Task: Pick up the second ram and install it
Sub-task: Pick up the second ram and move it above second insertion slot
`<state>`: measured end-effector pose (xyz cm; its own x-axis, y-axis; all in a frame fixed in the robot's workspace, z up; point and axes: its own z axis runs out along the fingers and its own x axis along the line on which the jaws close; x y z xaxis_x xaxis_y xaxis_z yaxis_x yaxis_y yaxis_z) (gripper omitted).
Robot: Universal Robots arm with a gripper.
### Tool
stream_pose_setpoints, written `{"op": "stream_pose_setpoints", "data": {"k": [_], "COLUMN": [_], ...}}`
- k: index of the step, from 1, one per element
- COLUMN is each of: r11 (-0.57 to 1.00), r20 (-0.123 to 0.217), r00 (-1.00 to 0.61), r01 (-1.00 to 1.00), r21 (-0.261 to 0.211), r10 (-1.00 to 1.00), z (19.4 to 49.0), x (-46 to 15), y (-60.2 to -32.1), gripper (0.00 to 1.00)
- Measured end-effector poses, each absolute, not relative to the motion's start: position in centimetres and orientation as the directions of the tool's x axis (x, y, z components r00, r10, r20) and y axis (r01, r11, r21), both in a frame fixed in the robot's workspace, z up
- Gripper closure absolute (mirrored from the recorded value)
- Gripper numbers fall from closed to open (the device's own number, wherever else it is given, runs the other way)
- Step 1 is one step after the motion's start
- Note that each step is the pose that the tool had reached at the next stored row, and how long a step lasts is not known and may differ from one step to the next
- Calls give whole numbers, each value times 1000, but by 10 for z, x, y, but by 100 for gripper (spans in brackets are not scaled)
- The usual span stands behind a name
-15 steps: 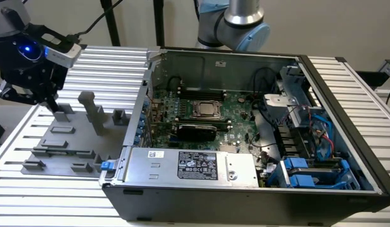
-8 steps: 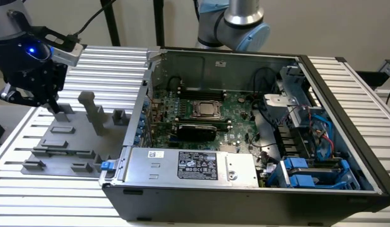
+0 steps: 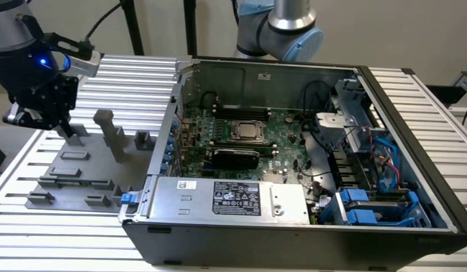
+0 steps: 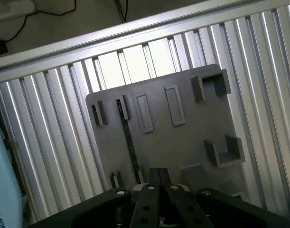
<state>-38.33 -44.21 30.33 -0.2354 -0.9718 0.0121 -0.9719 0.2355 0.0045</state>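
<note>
The second ram (image 4: 129,142) is a thin dark green stick standing on edge in slotted blocks of the gray fixture plate (image 4: 182,142). In the exterior view the ram (image 3: 70,182) lies near the front of that plate (image 3: 75,170), on the exterior view's left of the open computer case. My gripper (image 3: 43,124) hangs above the plate, close to the ram. In the wrist view my gripper (image 4: 159,176) has its black fingers pressed together with nothing between them, just above the ram's near end.
The open case (image 3: 294,170) holds the motherboard (image 3: 241,133) with its CPU socket and long black slots, a power supply (image 3: 226,198) and blue drive brackets (image 3: 369,207). Tall gray fixture posts (image 3: 109,133) rise from the plate. Ribbed aluminium table (image 3: 67,238) surrounds everything.
</note>
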Motion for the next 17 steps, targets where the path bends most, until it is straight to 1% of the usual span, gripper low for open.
{"op": "stream_pose_setpoints", "data": {"k": [7, 17], "r11": [135, 100], "r20": [12, 12], "r00": [-135, -100], "r01": [-991, -995], "r21": [4, 3], "r10": [-991, -995], "z": [300, 296], "x": [-383, -391], "y": [-442, -444], "gripper": [89, 89]}}
